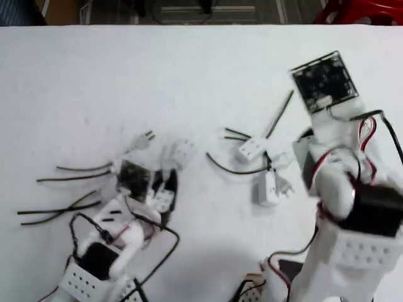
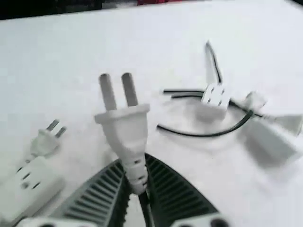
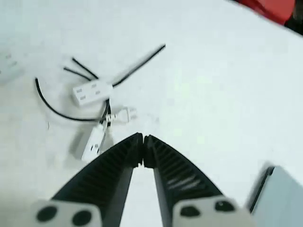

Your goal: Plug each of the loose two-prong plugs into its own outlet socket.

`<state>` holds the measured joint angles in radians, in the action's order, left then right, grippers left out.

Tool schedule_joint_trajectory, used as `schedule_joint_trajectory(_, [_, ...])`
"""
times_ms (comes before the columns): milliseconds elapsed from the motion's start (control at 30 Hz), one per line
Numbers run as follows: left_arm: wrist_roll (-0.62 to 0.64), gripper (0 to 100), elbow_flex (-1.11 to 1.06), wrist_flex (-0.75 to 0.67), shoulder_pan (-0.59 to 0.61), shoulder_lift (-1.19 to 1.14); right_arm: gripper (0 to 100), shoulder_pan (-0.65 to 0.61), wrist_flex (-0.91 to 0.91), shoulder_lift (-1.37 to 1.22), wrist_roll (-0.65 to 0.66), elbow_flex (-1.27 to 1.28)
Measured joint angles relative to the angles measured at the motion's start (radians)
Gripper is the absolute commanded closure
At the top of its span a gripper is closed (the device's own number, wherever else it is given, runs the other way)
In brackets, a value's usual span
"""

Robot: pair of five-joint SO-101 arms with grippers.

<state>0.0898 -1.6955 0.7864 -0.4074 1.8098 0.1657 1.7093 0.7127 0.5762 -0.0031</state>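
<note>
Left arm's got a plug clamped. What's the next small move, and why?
Probably turn the left gripper toward the socket block beside it and line the prongs up with its slots. The plug is clamped at its cord end, prongs free but not aimed at that block, whose slots look unfilled.

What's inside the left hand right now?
A white two-prong plug, pinched near its cord end by the left hand, prongs pointing away. The plug's tail beyond the pinch is covered by the hand.

My high camera looks steeply down over the table [image 1: 189, 75]; both wrist cameras sit low, close, facing across it, sharing the middle outlet socket [image 2: 215, 96].
</note>
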Motion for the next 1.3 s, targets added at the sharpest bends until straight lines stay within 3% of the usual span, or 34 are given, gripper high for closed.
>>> schedule_joint_trajectory(100, [-0.091,97,0.000,0.112,0.132,0.002,97.4,0.048,-0.006,0.000,0.061,0.161])
schedule_joint_trajectory(233, [-0.163,97,0.000,0.141,0.373,0.002,97.4,0.081,-0.095,-0.002,0.118,0.400])
schedule_joint_trajectory(433, [-0.532,97,-0.002,0.172,0.632,0.002,97.4,0.084,-0.341,-0.002,0.127,0.758])
schedule_joint_trajectory(567, [-0.657,86,-0.002,0.190,0.724,0.002,97.4,0.086,-0.535,-0.003,0.091,0.962])
schedule_joint_trajectory(733, [-0.652,71,-0.002,0.190,0.783,0.002,97.4,0.064,-0.740,-0.002,0.002,1.166])
schedule_joint_trajectory(900, [-0.526,71,0.021,0.210,0.822,0.002,97.4,0.002,-0.859,-0.002,-0.069,1.278])
schedule_joint_trajectory(1300, [-0.350,71,0.308,0.373,0.809,-0.066,97.4,-0.009,-0.882,-0.002,-0.081,1.297])
